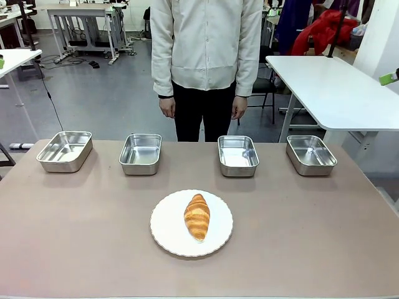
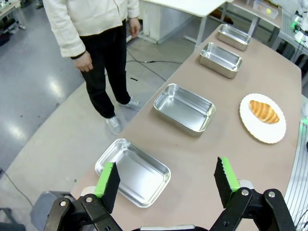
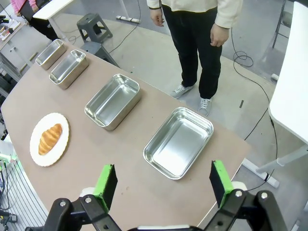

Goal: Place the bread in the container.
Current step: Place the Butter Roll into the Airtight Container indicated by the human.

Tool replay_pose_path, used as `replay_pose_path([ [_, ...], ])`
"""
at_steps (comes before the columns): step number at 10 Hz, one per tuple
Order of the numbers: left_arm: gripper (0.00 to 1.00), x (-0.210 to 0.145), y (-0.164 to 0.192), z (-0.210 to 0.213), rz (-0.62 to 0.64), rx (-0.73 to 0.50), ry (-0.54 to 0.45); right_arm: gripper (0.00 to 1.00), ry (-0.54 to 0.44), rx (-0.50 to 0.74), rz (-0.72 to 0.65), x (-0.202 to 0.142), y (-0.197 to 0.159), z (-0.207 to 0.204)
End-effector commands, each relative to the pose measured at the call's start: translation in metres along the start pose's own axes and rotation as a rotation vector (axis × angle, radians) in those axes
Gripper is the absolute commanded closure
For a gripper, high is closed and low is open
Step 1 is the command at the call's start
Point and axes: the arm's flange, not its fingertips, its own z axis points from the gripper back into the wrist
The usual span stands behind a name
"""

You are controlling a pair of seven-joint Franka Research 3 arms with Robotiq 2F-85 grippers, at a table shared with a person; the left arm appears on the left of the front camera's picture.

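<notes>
Plainly, the bread (image 1: pixel 197 216) lies on the plate (image 1: pixel 165 232), well apart from the spread left gripper (image 2: pixel 165 164) and spread right gripper (image 3: pixel 162 166).

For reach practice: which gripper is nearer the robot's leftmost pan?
Left: the left gripper hovers by the leftmost pan; the right gripper by the rightmost pan, opposite end.

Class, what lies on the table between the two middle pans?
Nothing. In the front view, the table between the left-middle pan and the right-middle pan is bare; the croissant sits nearer the camera.
</notes>
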Motion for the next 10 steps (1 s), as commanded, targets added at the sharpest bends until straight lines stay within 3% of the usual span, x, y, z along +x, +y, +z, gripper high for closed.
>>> replay_pose_path([
  [1,0.00,0.0008,-0.0005,0.0000,-0.002,-0.002,-0.006,0.00,-0.011,0.007,0.003,0.0005,0.0004,-0.0006],
  [10,0.00,0.0008,-0.0005,0.0000,-0.002,-0.002,-0.006,0.00,-0.011,0.007,0.003,0.0005,0.0004,-0.0006],
])
